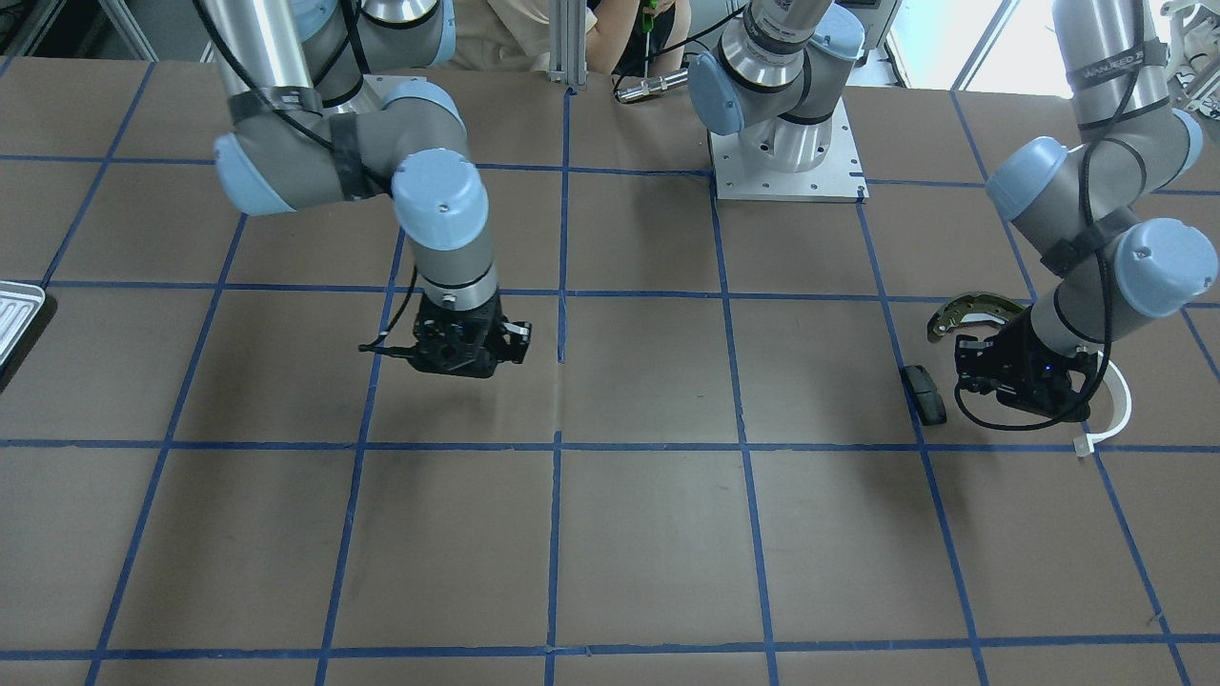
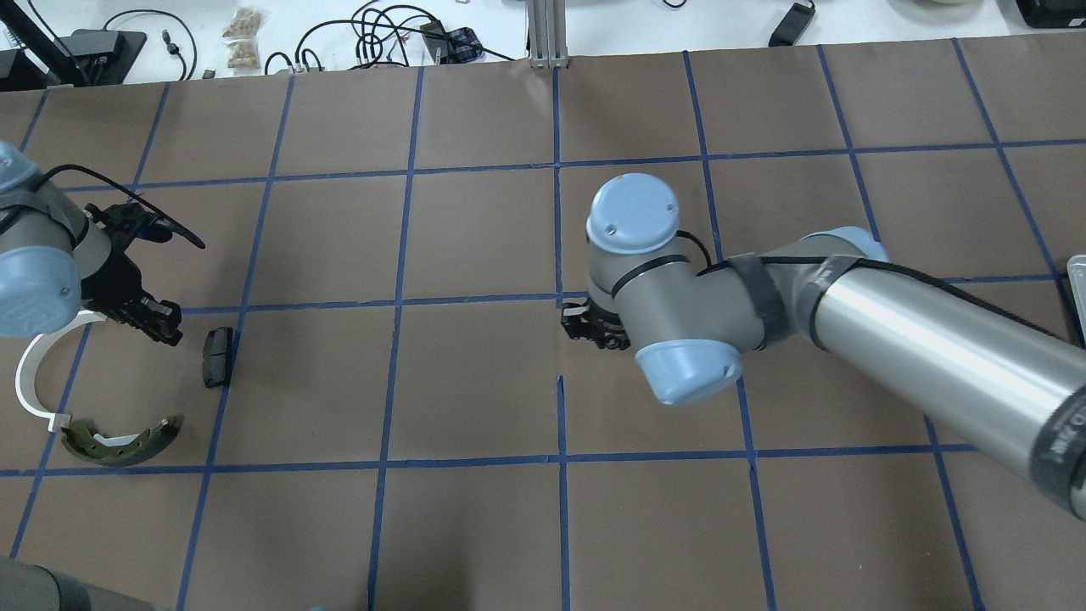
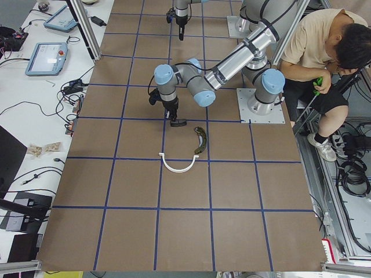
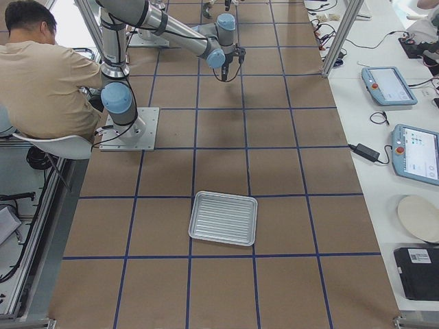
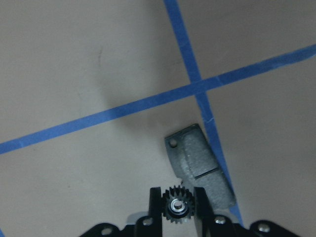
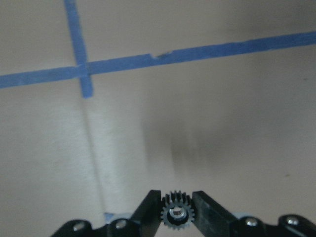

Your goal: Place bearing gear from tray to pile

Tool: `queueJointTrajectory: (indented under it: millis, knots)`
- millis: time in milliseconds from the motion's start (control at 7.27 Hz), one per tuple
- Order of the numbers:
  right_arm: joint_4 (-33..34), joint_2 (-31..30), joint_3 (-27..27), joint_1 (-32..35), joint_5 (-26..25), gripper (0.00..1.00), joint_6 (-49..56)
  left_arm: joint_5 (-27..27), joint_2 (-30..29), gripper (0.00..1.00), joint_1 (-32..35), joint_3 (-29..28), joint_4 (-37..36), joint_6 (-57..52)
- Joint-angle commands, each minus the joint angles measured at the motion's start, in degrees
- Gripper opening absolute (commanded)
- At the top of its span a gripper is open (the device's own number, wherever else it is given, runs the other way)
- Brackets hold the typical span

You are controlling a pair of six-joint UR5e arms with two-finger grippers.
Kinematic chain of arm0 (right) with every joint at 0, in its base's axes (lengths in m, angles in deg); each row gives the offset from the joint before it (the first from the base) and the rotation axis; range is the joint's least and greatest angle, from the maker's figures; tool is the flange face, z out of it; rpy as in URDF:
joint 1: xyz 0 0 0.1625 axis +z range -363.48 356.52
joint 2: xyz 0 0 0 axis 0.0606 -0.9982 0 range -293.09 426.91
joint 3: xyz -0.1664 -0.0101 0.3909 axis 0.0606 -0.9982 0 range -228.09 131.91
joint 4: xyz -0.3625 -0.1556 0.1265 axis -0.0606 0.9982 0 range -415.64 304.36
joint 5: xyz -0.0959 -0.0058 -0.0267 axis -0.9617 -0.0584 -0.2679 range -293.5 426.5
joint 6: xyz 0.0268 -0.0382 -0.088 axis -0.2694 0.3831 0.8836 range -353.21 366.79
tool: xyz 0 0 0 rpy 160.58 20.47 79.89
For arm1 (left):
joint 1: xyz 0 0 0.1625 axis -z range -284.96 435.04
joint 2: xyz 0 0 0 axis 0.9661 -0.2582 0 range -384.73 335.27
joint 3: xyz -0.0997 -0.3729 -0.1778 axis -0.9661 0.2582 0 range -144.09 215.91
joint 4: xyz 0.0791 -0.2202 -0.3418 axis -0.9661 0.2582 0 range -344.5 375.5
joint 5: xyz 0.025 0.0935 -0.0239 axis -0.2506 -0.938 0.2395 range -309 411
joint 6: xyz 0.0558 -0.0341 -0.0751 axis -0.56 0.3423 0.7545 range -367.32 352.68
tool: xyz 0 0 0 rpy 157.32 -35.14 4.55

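My left gripper (image 5: 177, 193) is shut on a small dark bearing gear (image 5: 178, 208) and hovers over the pile, just beside the dark rectangular pad (image 5: 200, 168). The pile holds the pad (image 2: 218, 356), an olive brake shoe (image 2: 119, 443) and a white plastic arc (image 2: 32, 378). My right gripper (image 6: 177, 197) is shut on a second bearing gear (image 6: 176, 214) above bare table near the centre (image 2: 585, 327). The silver ribbed tray (image 4: 223, 218) lies far off on my right side, and nothing shows in it.
Blue tape lines grid the brown table. The left arm's base plate (image 1: 789, 171) stands at the robot's side. A seated person (image 4: 41, 75) is beside the robot's bases. Tablets and cables lie on the white bench (image 4: 394, 86) beyond the table.
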Motion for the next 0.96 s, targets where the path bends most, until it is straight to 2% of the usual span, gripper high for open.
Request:
queueJointTrajectory:
  millis: [0,138,275,412,688,825]
  knots:
    - [1.1,3.8,-5.0,8.4,0.1,0.04,-9.6,-0.1,-0.5,0.00,-1.2,2.2,-1.1,-0.6]
    - [1.0,5.0,-5.8,9.0,-0.2,0.16,-10.1,-0.1,-0.5,0.00,-2.4,2.4,-1.1,-0.6]
    - [1.1,5.3,-5.8,9.0,-0.7,0.54,-9.6,0.0,-0.9,0.00,-3.9,2.6,-1.1,-1.9]
    - [1.6,5.0,-6.0,8.5,-1.0,0.96,-5.7,0.0,-1.8,0.00,-4.2,2.5,-1.1,-2.3]
    - [-2.0,2.2,-5.9,3.5,-4.7,1.00,0.1,0.0,-2.4,0.00,-4.3,2.1,-1.2,-1.9]
    - [-5.7,-1.6,-6.5,-0.6,-3.7,1.00,5.6,-0.1,-2.3,0.83,-4.3,1.6,-1.2,-1.2]
